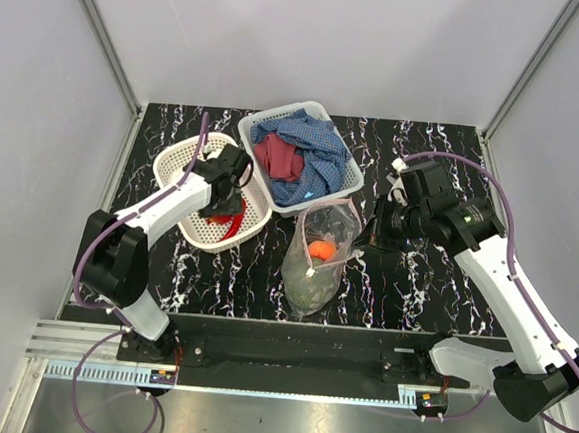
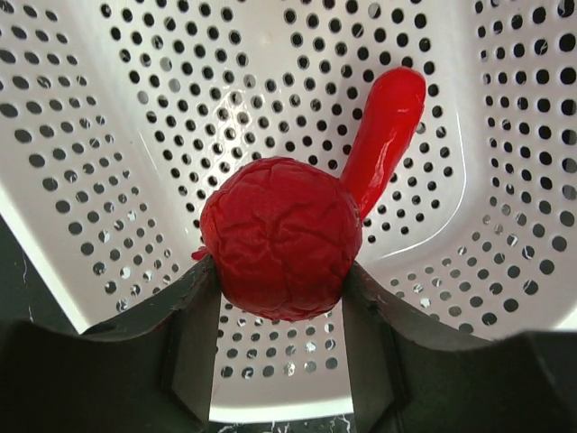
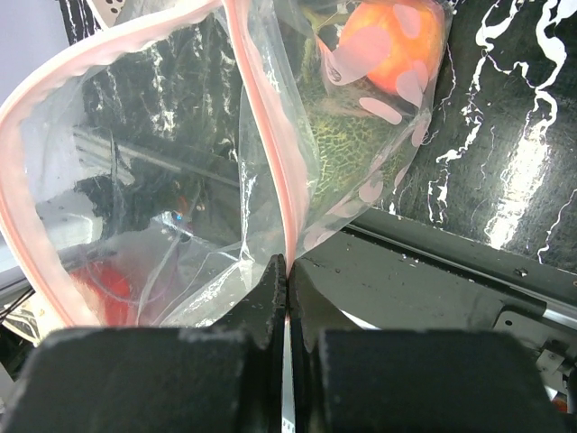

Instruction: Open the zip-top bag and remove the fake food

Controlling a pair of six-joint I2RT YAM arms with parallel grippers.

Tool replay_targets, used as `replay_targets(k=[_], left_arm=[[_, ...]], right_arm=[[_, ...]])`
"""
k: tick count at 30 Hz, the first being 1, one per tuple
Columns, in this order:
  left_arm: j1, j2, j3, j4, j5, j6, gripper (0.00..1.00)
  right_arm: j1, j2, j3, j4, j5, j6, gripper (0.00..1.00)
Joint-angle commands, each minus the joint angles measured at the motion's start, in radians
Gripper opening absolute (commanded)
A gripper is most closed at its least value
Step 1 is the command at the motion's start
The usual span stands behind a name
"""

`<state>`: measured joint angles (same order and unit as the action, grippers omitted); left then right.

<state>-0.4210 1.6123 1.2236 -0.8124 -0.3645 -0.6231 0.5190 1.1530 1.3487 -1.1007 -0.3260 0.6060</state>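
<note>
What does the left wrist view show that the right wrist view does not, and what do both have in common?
Only the left wrist view: the left fingers gripping a wrinkled red round fruit above a white basket, with a red chili pepper lying inside it.
Only the right wrist view: the right fingers pinched shut on the pink rim of the zip-top bag, its mouth open, an orange fruit inside.
Both: black fingers closed on a task item, and some of the black marbled table.

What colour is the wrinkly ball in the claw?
The wrinkly ball is red, clearest in the left wrist view.
</note>
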Motion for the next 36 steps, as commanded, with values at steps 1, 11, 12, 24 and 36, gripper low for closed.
replay_targets(k=[1,11,12,24,36], left_arm=[[0.033,-0.028,-0.012,0.065,0.009,0.075,0.71],[-0.070,-0.253,0.072,0.009,0.203,0.045,0.86],[-0.099,-0.270,0.094,0.007,0.214,0.043,0.84],[-0.570,-0.306,0.295,0.102,0.216,0.066,0.46],[-0.647,0.007,0.595,-0.123,0.161,0.083,0.27]], right_arm=[[0.004,0.013,0.047,0.010,-0.007,0.017,0.00],[0.004,0.030,0.027,0.053,-0.018,0.006,0.00],[0.003,0.040,0.032,0.050,-0.007,0.002,0.00],[0.004,0.034,0.070,0.074,-0.007,0.043,0.00],[0.004,0.007,0.081,0.088,0.012,0.074,0.00]])
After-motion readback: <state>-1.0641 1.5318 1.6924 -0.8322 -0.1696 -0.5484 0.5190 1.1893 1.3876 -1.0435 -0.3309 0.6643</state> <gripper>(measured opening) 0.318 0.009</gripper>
